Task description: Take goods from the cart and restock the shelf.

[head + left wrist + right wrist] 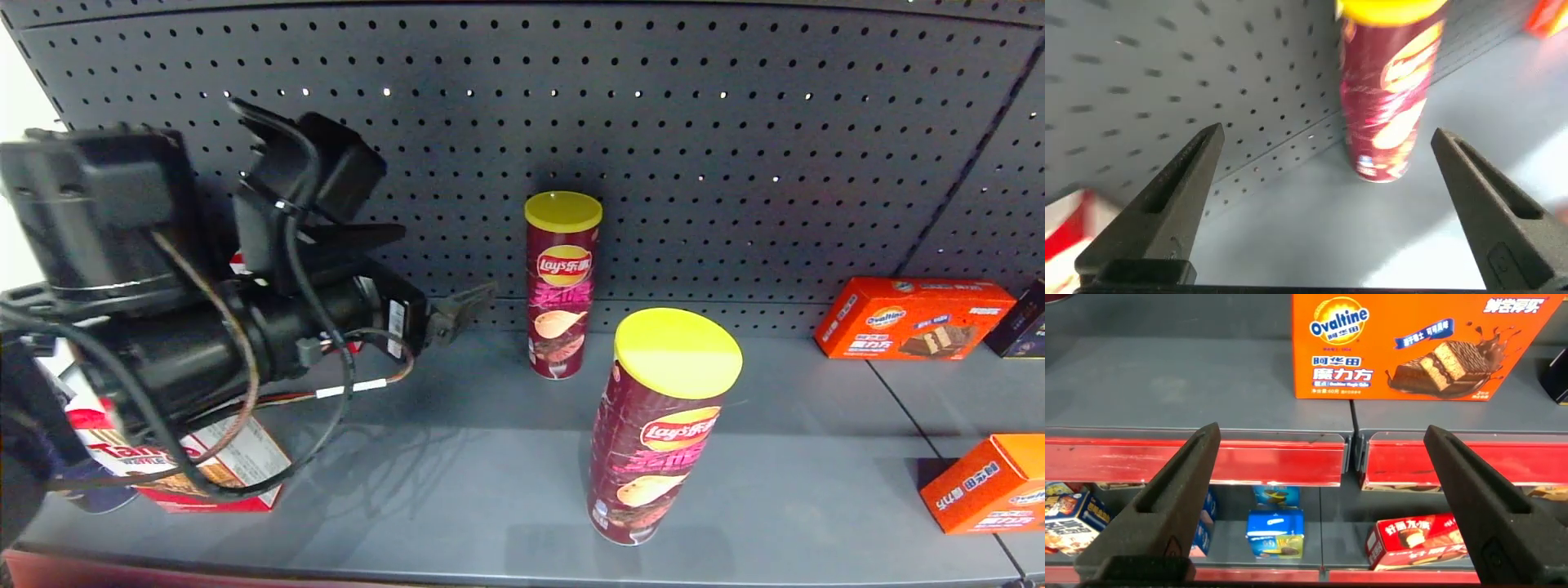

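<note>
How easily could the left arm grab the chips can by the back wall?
Probably easily. The left gripper is open and faces the rear chips can, with just bare shelf between them. The front chips can stands off to the side.

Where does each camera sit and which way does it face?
Head view: head-mounted, facing forward and down at the grey metal shelf; the left end effector shows.
Left wrist view: on that wrist, facing the rear yellow-lidded maroon cylindrical chip can between open fingers.
Right wrist view: on that wrist, facing the shelf's front edge and an orange cardboard box through the open right end effector.
Shared: head and left wrist views both show that rear can.
</note>
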Robot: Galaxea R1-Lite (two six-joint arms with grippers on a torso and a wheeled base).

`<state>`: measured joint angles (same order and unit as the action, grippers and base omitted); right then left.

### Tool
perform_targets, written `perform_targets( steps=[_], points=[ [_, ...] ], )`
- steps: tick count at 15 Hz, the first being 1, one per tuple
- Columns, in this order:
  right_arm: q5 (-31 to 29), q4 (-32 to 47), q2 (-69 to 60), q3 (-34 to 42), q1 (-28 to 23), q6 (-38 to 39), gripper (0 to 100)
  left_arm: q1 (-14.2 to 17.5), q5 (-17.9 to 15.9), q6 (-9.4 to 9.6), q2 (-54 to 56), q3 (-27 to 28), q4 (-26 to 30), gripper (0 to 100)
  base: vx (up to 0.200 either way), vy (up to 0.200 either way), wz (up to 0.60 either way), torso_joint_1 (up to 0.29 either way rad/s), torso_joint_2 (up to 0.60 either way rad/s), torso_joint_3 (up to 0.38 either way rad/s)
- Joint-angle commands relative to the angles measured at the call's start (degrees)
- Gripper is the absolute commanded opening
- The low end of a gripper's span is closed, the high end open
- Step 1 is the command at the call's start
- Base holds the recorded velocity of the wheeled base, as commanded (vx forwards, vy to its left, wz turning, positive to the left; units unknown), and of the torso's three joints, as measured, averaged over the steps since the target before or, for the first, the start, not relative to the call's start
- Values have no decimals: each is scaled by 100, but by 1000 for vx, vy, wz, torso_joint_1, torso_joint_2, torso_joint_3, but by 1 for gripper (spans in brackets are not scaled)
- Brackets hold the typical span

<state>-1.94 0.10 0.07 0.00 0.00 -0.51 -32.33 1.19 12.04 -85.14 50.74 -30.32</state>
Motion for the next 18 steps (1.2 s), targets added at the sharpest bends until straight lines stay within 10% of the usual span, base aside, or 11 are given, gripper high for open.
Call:
perform_targets(
  steps=[1,6,11,15,18],
  points=[
    [0,-1,1,0,0,-2,100,-564,65,-554,1869,-205,773,100,0,0,0,0,0,0],
    [0,-1,1,0,0,-2,100,-696,223,-554,3970,-1725,870,100,0,0,0,0,0,0],
    [0,-1,1,0,0,-2,100,-625,171,-457,6299,-2270,2522,100,0,0,0,0,0,0],
    [0,-1,1,0,0,-2,100,719,-251,-633,7073,-3834,1432,100,0,0,0,0,0,0],
    [0,-1,1,0,0,-2,100,2433,-612,-897,7248,-5003,96,100,0,0,0,0,0,0]
  ],
)
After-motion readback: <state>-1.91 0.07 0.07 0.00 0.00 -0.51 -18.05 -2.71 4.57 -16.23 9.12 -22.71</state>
